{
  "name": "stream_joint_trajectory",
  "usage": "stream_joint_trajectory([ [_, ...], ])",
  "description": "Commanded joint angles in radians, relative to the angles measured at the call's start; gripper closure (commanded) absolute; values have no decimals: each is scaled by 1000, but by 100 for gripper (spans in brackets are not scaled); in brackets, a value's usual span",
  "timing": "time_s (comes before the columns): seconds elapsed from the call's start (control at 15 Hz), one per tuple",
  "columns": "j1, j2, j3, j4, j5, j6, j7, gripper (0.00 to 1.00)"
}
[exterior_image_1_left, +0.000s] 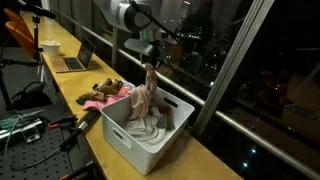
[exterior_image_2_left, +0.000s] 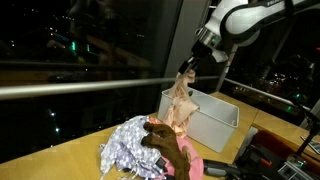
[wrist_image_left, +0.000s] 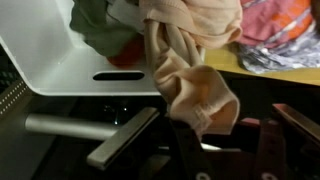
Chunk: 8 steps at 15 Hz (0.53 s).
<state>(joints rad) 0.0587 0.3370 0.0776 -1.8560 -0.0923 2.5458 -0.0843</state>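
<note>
My gripper (exterior_image_1_left: 150, 64) is shut on a peach-coloured cloth (exterior_image_1_left: 146, 93) and holds it up so that it hangs down over a white plastic bin (exterior_image_1_left: 120, 140). The cloth also shows in an exterior view (exterior_image_2_left: 180, 100), dangling over the bin (exterior_image_2_left: 215, 125) below my gripper (exterior_image_2_left: 187, 66). In the wrist view the cloth (wrist_image_left: 190, 70) hangs from my fingers (wrist_image_left: 215, 135), with the white bin (wrist_image_left: 50, 50) behind it. Grey and other clothes (exterior_image_1_left: 152, 128) lie inside the bin.
A pile of clothes, pink and patterned (exterior_image_1_left: 105, 95), lies on the wooden counter (exterior_image_1_left: 60, 75) next to the bin; it also shows in an exterior view (exterior_image_2_left: 140, 150). A laptop (exterior_image_1_left: 75, 58) stands farther along. Dark windows and a rail (exterior_image_2_left: 80, 88) run behind.
</note>
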Motion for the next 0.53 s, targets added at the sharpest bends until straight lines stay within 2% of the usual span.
stream_joint_trajectory([
  [0.0,54,-161,40,-60,10,-39,19,100],
  [0.27,137,-265,111,-40,-1,-93,30,100],
  [0.47,211,-314,173,-8,-30,-158,89,100],
])
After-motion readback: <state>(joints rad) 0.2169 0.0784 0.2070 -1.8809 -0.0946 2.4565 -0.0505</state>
